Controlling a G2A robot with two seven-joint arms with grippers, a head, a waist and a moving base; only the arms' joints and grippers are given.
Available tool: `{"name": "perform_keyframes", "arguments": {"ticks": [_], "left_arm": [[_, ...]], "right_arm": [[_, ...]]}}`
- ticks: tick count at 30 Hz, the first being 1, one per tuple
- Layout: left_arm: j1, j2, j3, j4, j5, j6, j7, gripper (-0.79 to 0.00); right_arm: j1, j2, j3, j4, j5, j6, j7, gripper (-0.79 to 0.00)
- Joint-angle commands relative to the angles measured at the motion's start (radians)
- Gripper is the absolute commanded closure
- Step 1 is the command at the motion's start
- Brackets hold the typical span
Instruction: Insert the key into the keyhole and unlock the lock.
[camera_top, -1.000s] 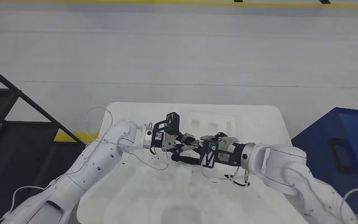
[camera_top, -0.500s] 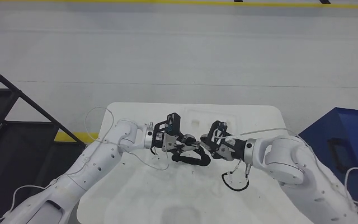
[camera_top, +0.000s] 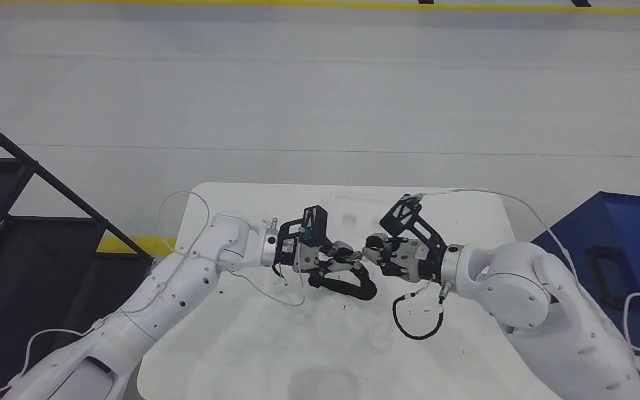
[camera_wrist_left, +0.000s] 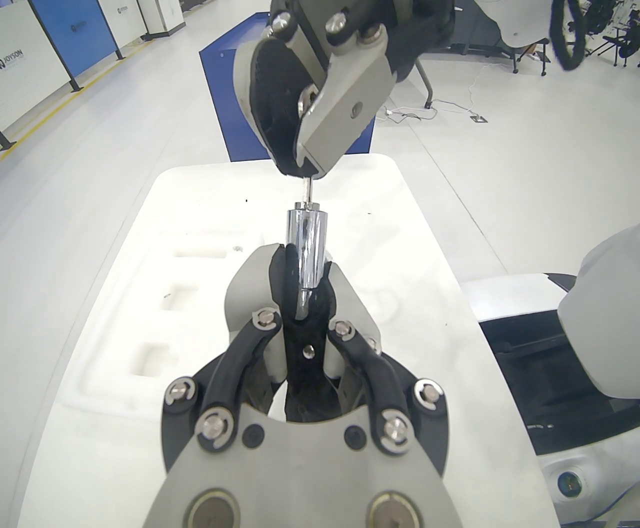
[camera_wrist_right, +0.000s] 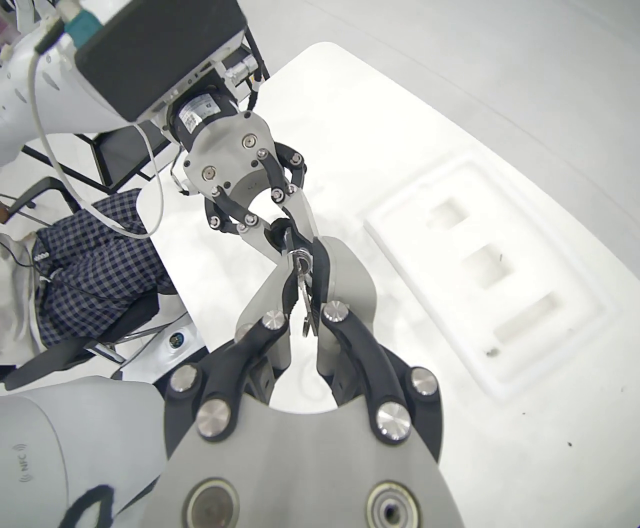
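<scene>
Above the white table (camera_top: 250, 340) the two grippers meet tip to tip. My left gripper (camera_wrist_left: 302, 260) is shut on a chrome cylinder lock (camera_wrist_left: 307, 245), whose black cable loop (camera_top: 350, 287) hangs below it. My right gripper (camera_wrist_right: 305, 260) is shut on the key (camera_wrist_right: 303, 295), with the key's ring showing between its fingers. In the left wrist view the key's thin shaft (camera_wrist_left: 308, 190) runs from the right gripper (camera_wrist_left: 305, 165) into the end of the lock. From above, the left gripper (camera_top: 335, 255) and right gripper (camera_top: 372, 250) face each other with the lock (camera_top: 352, 253) between them.
A white foam tray (camera_top: 375, 212) with three rectangular pockets lies on the table just behind the grippers. A loose black cable (camera_top: 415, 320) hangs under the right forearm. A blue bin (camera_top: 600, 250) stands off the table's right side, a black rack (camera_top: 40, 250) off its left.
The right wrist has turned about its own axis with the key held in the lock, swinging its camera housing upward. The left arm and lock have barely moved.
</scene>
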Motion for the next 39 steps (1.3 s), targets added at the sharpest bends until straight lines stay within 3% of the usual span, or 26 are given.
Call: {"name": "perform_keyframes", "arguments": {"ticks": [1,16,18,19,20,28,34,39], "left_arm": [[-0.002,-0.001,0.002,-0.002,0.018,0.0,0.013,0.0],[0.0,-0.002,-0.005,-0.043,0.217,0.0,0.131,0.0],[0.004,-0.002,-0.01,-0.042,0.24,0.0,0.149,0.0],[0.005,-0.002,-0.012,-0.04,0.249,0.001,0.155,0.0],[0.008,-0.003,-0.015,-0.036,0.254,0.004,0.162,0.0],[0.025,-0.007,-0.051,0.008,0.194,0.004,0.23,0.0],[0.041,-0.008,-0.082,0.012,0.171,0.014,0.256,0.0],[0.055,-0.008,-0.104,0.005,0.167,0.017,0.273,0.0]], "right_arm": [[-0.004,0.0,0.008,-0.004,0.022,0.028,0.01,0.0],[-0.04,-0.004,0.044,0.011,0.193,0.142,0.024,0.0],[-0.041,-0.004,0.05,0.009,0.198,0.144,0.022,-0.289],[-0.041,-0.004,0.053,0.008,0.202,0.145,0.022,-0.563],[-0.042,-0.003,0.057,0.007,0.204,0.145,0.022,-0.785],[-0.067,0.003,0.119,0.02,0.187,0.031,-0.052,-0.785],[-0.104,0.011,0.16,0.045,0.118,-0.175,-0.136,-0.785],[-0.115,0.009,0.131,0.103,0.065,-0.327,-0.2,-0.785]]}}
